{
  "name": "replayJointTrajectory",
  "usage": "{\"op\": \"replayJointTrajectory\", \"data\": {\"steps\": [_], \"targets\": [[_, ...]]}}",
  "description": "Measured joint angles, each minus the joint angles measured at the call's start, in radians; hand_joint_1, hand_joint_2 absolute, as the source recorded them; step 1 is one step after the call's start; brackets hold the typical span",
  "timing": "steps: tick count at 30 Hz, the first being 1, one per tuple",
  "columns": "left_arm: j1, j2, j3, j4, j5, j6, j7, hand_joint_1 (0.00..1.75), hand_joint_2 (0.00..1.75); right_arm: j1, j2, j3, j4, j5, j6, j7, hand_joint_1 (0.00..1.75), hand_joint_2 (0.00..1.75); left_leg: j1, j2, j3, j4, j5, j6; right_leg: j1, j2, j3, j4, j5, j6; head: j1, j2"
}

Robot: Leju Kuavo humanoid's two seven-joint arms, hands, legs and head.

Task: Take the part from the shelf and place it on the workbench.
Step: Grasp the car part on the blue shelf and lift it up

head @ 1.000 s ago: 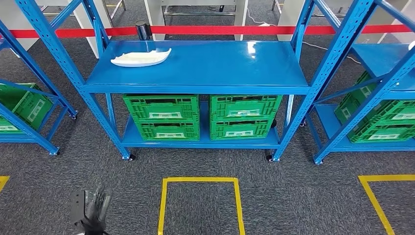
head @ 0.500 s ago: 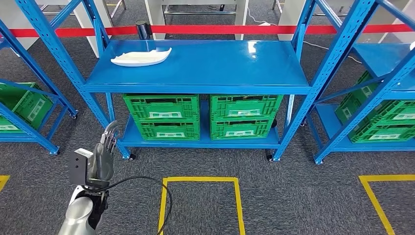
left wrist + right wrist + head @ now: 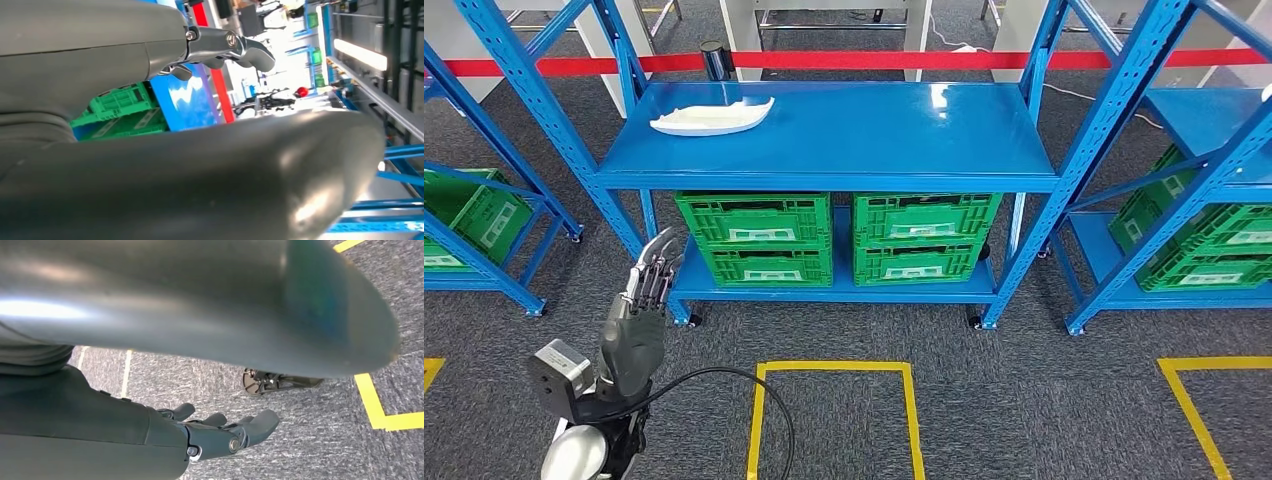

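Blue shelf [image 3: 844, 140] dead ahead | white part [image 3: 711, 117] at 11 o'clock | my left hand [image 3: 639, 320] spread, empty | right hand [image 3: 220, 432] loosely spread over carpet

Blue steel shelving racks [image 3: 824, 135] stand on grey carpet [image 3: 1024, 400] marked with yellow tape squares [image 3: 832, 368]. Green crates [image 3: 754, 238] fill the lower shelves; a red barrier tape [image 3: 874, 61] runs behind.
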Motion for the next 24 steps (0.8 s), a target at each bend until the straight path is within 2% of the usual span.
{"op": "replayJointTrajectory", "data": {"steps": [10,24], "targets": [[0.048,0.0,-0.006,-0.054,-0.021,0.037,-0.015,0.0,0.0,-0.001,0.0,0.0,0.0,0.017,0.0,0.0,0.0,0.0,0.0,0.0,0.0,0.0,0.0,0.0,0.0,0.0,0.0,0.0,0.0,0.0,0.0,0.0],[0.051,-0.005,-0.006,-0.067,-0.033,0.044,-0.018,0.0,0.0,-0.001,0.0,0.0,0.0,0.021,0.0,-0.004,0.0,0.0,-0.001,0.0,0.0,0.002,-0.001,0.001,-0.002,0.0,0.0,-0.001,0.001,0.001,0.0,0.0]]}}
